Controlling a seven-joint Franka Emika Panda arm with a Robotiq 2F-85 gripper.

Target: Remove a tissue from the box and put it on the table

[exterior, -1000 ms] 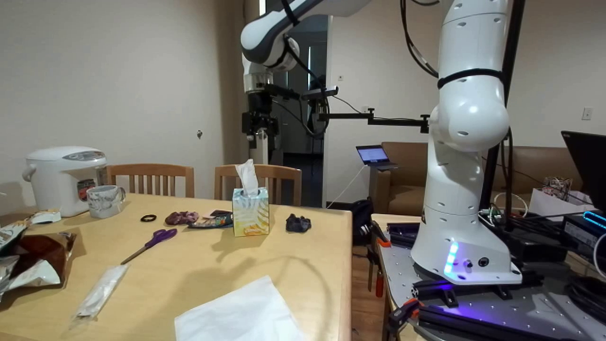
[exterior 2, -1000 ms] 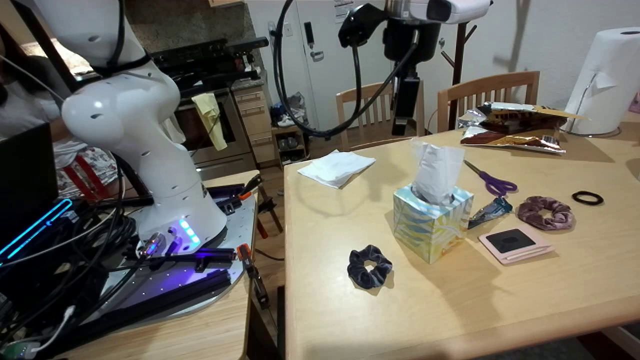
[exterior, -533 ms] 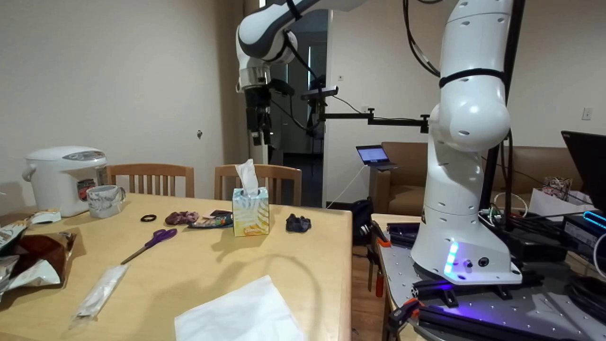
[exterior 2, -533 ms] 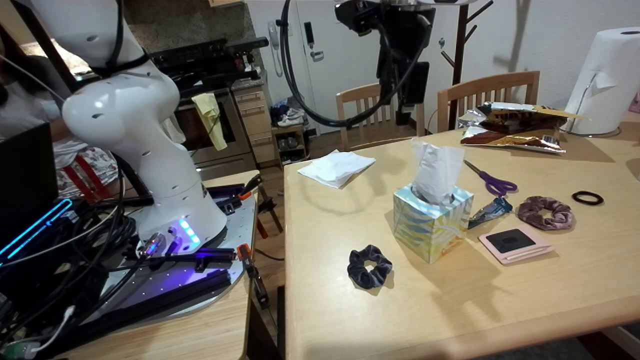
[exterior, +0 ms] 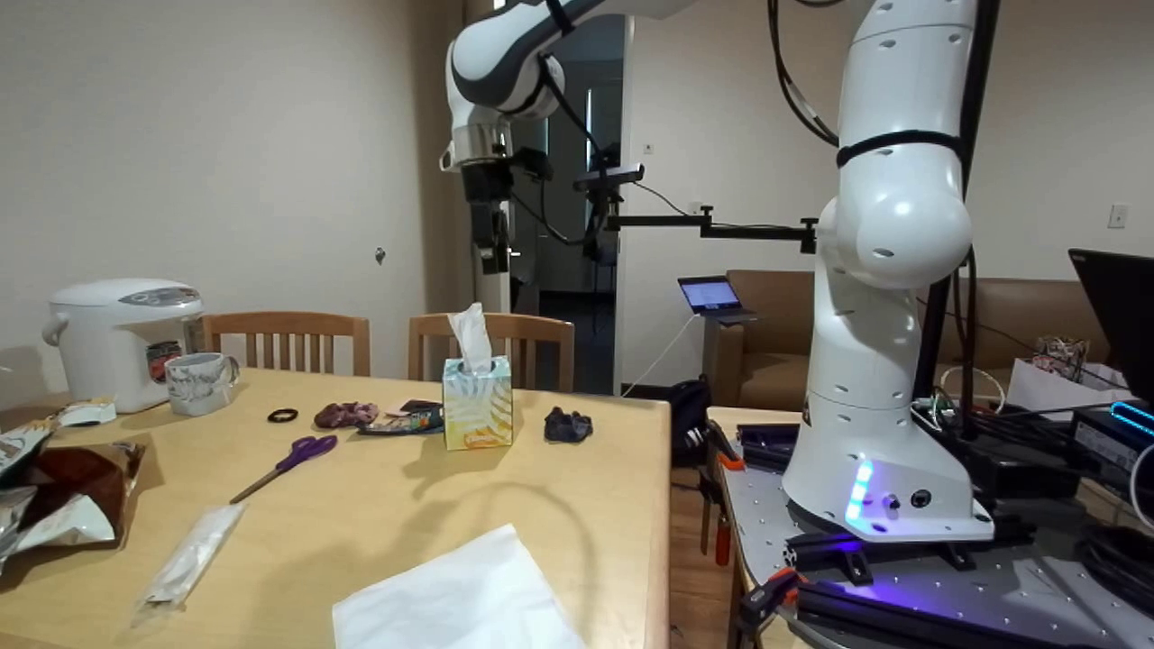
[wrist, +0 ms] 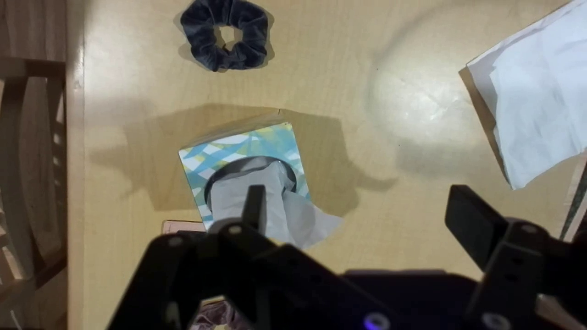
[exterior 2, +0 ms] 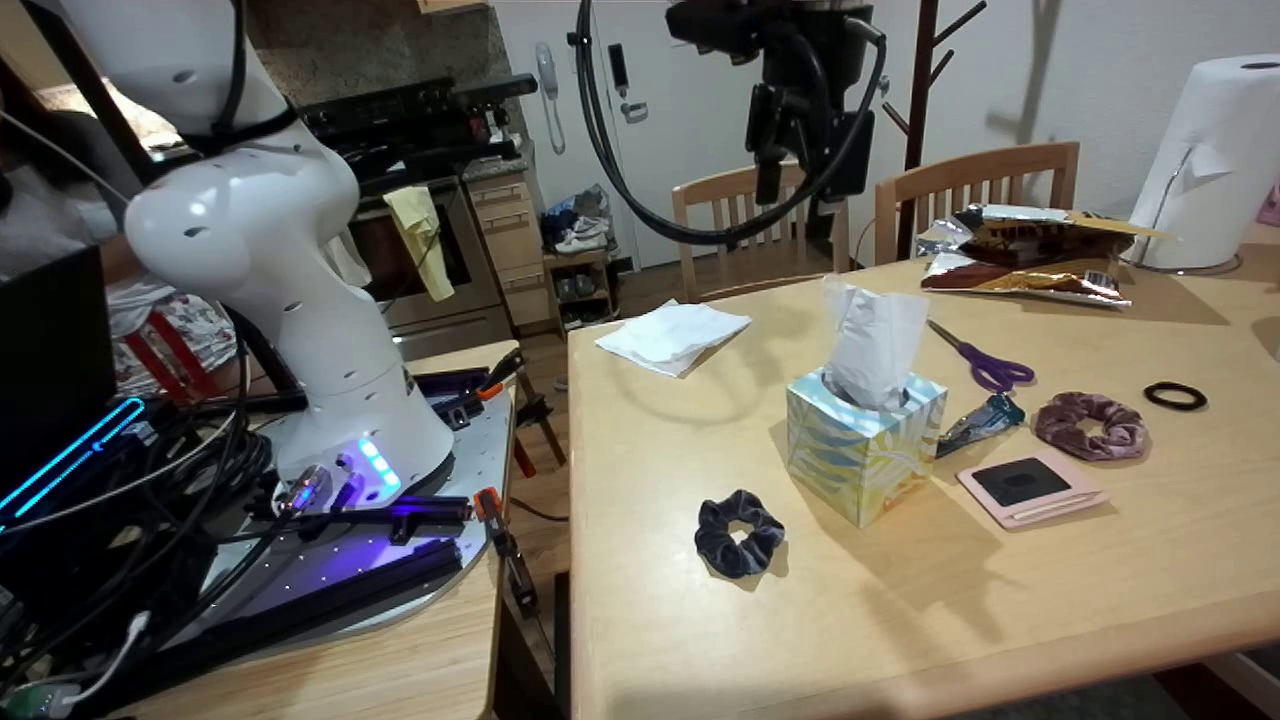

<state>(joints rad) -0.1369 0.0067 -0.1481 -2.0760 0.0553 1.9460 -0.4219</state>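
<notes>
The tissue (exterior 2: 875,345) stands up out of the opening of the patterned box (exterior 2: 865,455) on the table (exterior 2: 650,600), a thin, limp, creased sheet that should weigh next to nothing, bend at any touch and tear if yanked. The tool (wrist: 360,213) hangs above, clear of it in both exterior views, its jaws spread wide with nothing between them; in the wrist view the tissue shows beneath one jaw rather than centred, so a sideways shift probably comes before lowering. I'd pinch the upright part midway, below its flimsy tip but above the cardboard, then draw slowly upward. The box (light too, by the look of it) might lift along. White paper (exterior 2: 672,338) lies near the table's edge; whether any came from the box, I cannot tell.
</notes>
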